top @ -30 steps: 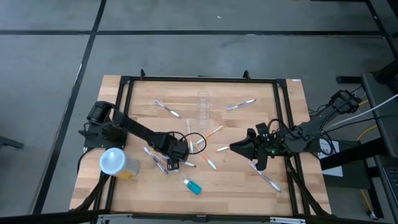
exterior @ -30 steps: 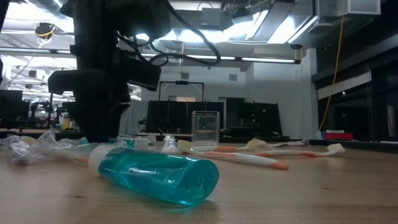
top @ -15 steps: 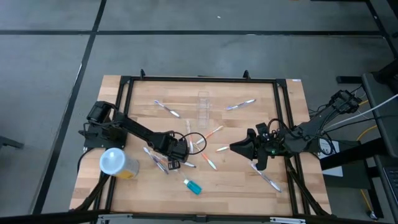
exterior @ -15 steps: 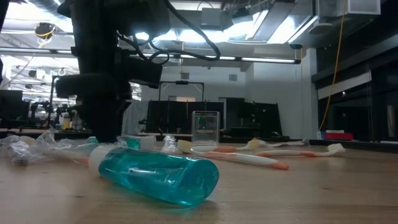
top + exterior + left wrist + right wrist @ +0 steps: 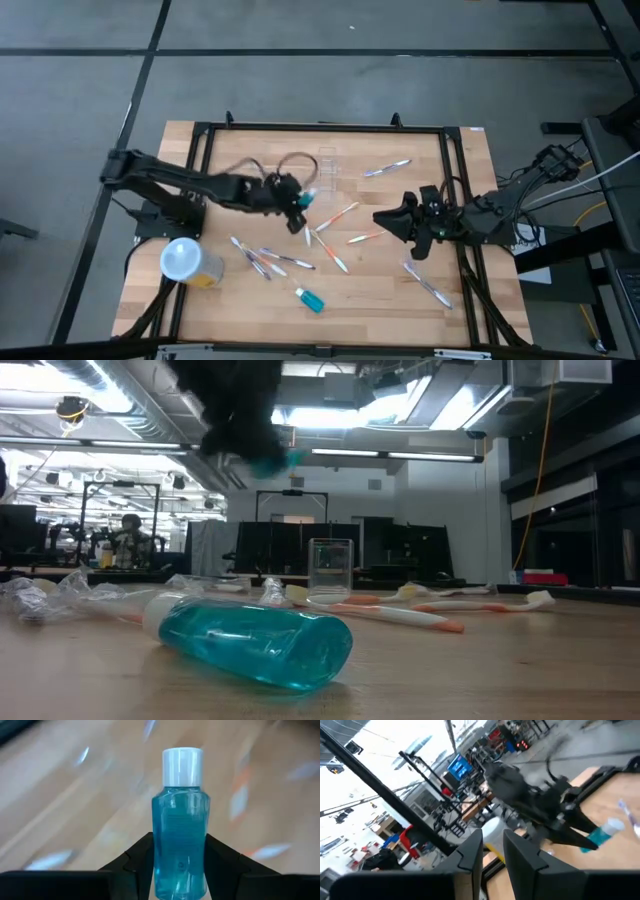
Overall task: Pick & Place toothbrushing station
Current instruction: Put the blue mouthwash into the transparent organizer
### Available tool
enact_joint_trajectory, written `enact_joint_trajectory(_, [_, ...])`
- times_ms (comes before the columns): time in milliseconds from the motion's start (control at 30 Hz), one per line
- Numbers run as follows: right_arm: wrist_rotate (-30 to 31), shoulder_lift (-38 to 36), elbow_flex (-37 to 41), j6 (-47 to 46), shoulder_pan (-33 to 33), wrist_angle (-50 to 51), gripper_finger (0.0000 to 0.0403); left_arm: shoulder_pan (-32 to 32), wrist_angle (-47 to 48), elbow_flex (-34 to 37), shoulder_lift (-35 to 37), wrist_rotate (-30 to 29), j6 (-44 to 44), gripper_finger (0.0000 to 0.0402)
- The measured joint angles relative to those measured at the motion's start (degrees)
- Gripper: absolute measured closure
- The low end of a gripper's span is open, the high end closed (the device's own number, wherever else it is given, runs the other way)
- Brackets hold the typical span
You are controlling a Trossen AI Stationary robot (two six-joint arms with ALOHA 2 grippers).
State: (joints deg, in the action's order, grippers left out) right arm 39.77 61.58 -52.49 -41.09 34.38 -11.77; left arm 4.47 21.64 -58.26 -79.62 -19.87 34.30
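The clear cup-like holder (image 5: 327,168) stands upright on its base at the table's far middle; it also shows in the low view (image 5: 330,568). My left gripper (image 5: 303,205) is in the air, near and left of the holder, shut on a small blue bottle (image 5: 179,815) with a white cap. In the low view the bottle (image 5: 272,461) shows high above the table. My right gripper (image 5: 382,216) hovers right of centre; its fingers (image 5: 475,850) stand a narrow gap apart and hold nothing. My left gripper pinches the blue bottle's body, at its lower half (image 5: 177,870), between its two fingers. The bottle lies along the fingers, with its white cap (image 5: 182,765) pointing away from the wrist. It is lifted clear of the table.
A second blue bottle (image 5: 310,298) lies on its side near the front edge (image 5: 250,640). Several toothbrushes (image 5: 340,215) lie scattered over the middle. A yellow tub with a pale lid (image 5: 185,260) stands at the front left. Crumpled clear wrapping (image 5: 60,595) lies at the left.
My left gripper has risen from the toothbrush pile with the blue bottle and gone toward the table's far edge and the clear holder; the bottle is now lifted clear. My right gripper has gone a little toward the far edge.
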Motion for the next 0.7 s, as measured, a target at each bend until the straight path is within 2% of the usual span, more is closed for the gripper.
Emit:
enact_joint_trajectory(100, [-4.7,-0.3,0.0,2.8,-1.9,-0.5,0.0323,-1.7,-11.0,-0.2,4.5,8.2,-5.4,0.0268])
enact_joint_trajectory(200, [-10.5,-0.4,0.0,3.0,-4.9,-0.4,0.0323,-2.6,-20.5,-0.2,5.9,24.8,-10.3,0.0267])
enact_joint_trajectory(267, [-14.9,-0.3,0.0,2.6,-7.2,-0.3,0.0323,-2.9,-24.6,-0.2,5.6,35.9,-9.5,0.0267])
enact_joint_trajectory(300, [-17.2,-0.3,0.0,2.3,-8.3,-0.4,0.0323,-3.0,-26.7,-0.2,5.2,39.6,-8.3,0.0267])
enact_joint_trajectory(467, [-30.9,-0.3,-0.2,-0.4,-13.3,1.0,0.0323,-3.2,-33.7,-0.2,1.9,49.6,-2.3,0.0266])
enact_joint_trajectory(600, [-41.1,0.9,-5.4,-0.2,-15.1,14.2,0.0323,-3.1,-41.1,-0.2,-0.5,59.4,4.5,0.0266])
enact_joint_trajectory(700, [-42.9,2.8,-12.1,7.1,-15.0,23.9,0.0323,-3.1,-44.4,-0.2,-1.8,64.7,9.3,0.0266])
